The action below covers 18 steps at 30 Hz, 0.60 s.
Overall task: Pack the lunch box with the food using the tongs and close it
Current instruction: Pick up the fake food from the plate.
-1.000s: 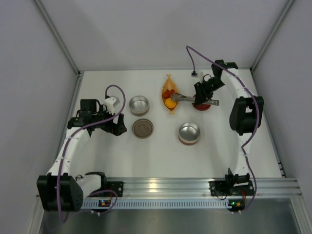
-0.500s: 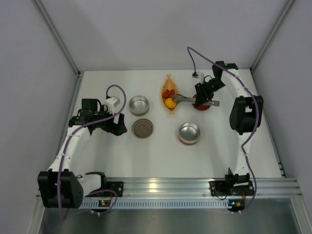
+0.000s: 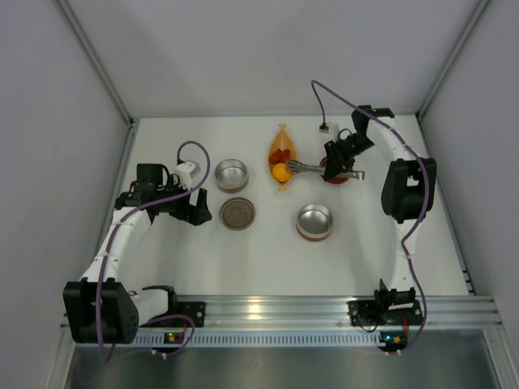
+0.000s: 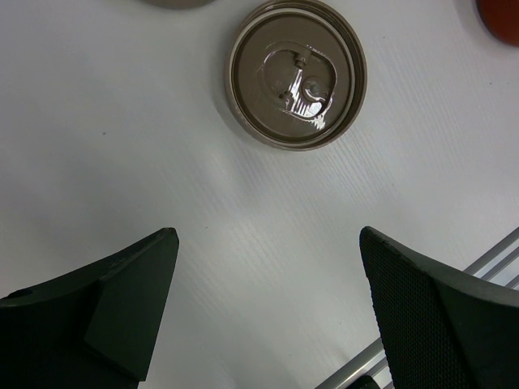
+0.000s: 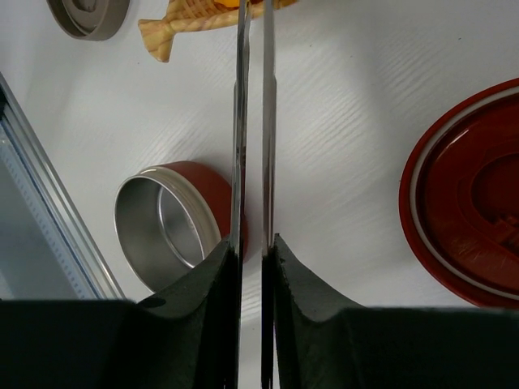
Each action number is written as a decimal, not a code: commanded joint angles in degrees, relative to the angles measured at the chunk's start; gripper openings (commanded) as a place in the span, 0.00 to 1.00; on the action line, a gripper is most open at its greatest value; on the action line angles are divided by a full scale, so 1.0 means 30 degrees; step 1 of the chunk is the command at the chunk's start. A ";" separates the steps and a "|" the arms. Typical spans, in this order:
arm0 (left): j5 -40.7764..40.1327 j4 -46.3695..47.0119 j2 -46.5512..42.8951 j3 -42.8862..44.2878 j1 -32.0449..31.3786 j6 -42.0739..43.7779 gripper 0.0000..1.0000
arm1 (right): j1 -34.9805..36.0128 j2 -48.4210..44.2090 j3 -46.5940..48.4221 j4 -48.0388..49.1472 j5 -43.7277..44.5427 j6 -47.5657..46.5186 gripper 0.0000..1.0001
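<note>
Reaching over the orange dish [image 3: 281,134], the tongs [image 5: 241,121] are clamped by the narrowly parted right gripper [image 5: 251,267]; the left gripper [image 4: 268,300] is held wide open, empty.

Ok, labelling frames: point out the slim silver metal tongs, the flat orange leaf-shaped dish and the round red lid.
Tongs [image 5: 241,121]: right wrist view, one arm's mid-length.
Orange dish [image 5: 182,23]: right wrist view, bare tail end.
Red lid [image 5: 454,203]: right wrist view, inner face.

The flat orange leaf-shaped dish [image 3: 281,138] carried rounded red and orange-yellow food pieces [image 3: 280,170]. Slim silver metal tongs [image 3: 308,168], clamped in the right gripper [image 3: 332,166], reached its right edge. A plain round steel tin [image 3: 230,173] stood left of the dish; a red-based round steel tin [image 3: 315,220], below-right of it.
</note>
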 commanded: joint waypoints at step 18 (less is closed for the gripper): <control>0.0357 0.0843 -0.0069 0.0592 0.0120 -0.1066 0.98 | 0.0583 -0.4128 0.0892 0.1510 -0.2044 0.4111 0.00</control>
